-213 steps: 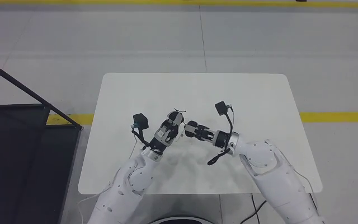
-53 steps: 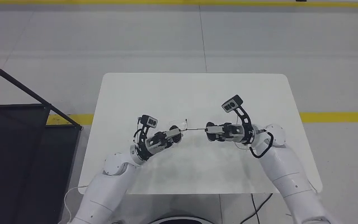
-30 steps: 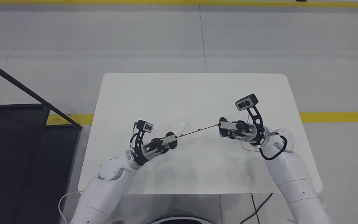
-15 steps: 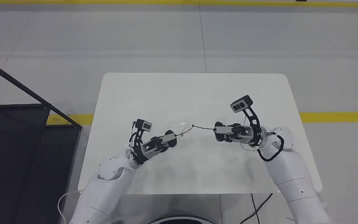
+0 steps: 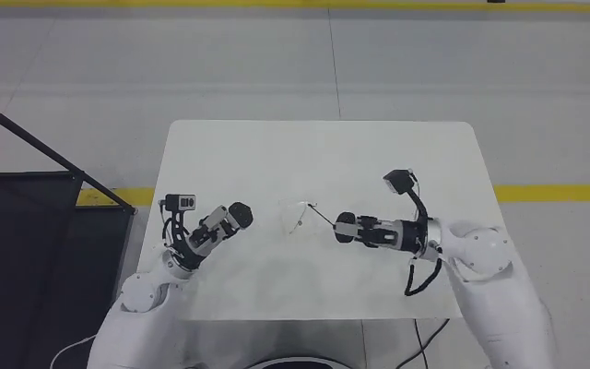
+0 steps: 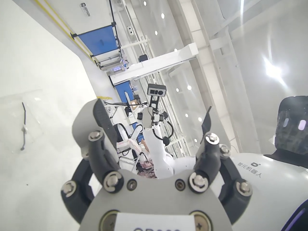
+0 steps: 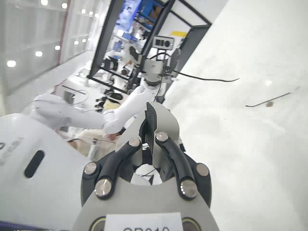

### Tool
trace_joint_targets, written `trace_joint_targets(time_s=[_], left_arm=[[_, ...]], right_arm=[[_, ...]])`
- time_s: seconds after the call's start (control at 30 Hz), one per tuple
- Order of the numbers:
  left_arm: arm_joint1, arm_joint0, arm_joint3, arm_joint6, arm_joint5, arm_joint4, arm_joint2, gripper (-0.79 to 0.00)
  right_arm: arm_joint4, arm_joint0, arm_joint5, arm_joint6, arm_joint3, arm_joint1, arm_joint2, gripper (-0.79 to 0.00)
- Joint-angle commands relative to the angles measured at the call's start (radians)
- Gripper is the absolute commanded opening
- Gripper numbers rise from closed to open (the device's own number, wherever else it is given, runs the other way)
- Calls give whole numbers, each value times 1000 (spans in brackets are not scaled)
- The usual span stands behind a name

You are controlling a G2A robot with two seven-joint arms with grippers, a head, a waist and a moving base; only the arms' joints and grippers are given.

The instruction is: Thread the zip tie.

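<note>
The thin black zip tie (image 5: 318, 213) is held by my right gripper above the white table (image 5: 415, 157) near its middle, with a faint clear piece (image 5: 295, 218) beside it. In the left wrist view the zip tie (image 6: 23, 126) sticks out from my right gripper, well away from my left gripper (image 6: 154, 118). That left gripper (image 5: 238, 216) is open and empty, left of the tie. My right gripper (image 5: 341, 227) is shut on the tie's near end. In the right wrist view the right gripper (image 7: 149, 118) has the zip tie between its fingers, and the tie (image 7: 267, 102) runs out from them.
A dark framed screen (image 5: 46, 240) stands off the table's left edge. A thin dark strand (image 7: 207, 79) shows near the left arm; I cannot tell what it is. Bare table surface shows around the tie, except at my right gripper.
Half a second ago the tie hung stretched between both grippers. Now the left gripper has opened and pulled back to the left, the tie hangs from the right gripper, and the right gripper has shifted left.
</note>
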Motion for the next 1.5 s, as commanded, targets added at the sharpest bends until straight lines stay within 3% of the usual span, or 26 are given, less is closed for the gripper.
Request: trace_joint_targets(time_s=[0.0,0.03,0.47,0.83,1.13,1.47], left_arm=[[2,16,-9,15,-5,27,-8,0],[3,22,-11,27,-6,44,-13,0],[3,22,-11,27,-6,44,-13,0],[3,22,-11,27,-6,44,-13,0],[3,22,-11,27,-6,44,-13,0],[3,22,-11,27,-6,44,-13,0]], right_arm=[[-147,-26,61,-72,-79,2,-5,-785],[-182,-41,85,-141,-106,1,-2,-785],[-199,-43,79,-144,-115,2,-7,-785],[-792,-8,211,-67,-327,8,-203,-785],[-1200,187,413,125,-275,-39,-506,-785],[-1210,440,517,255,-11,-151,-739,-785]])
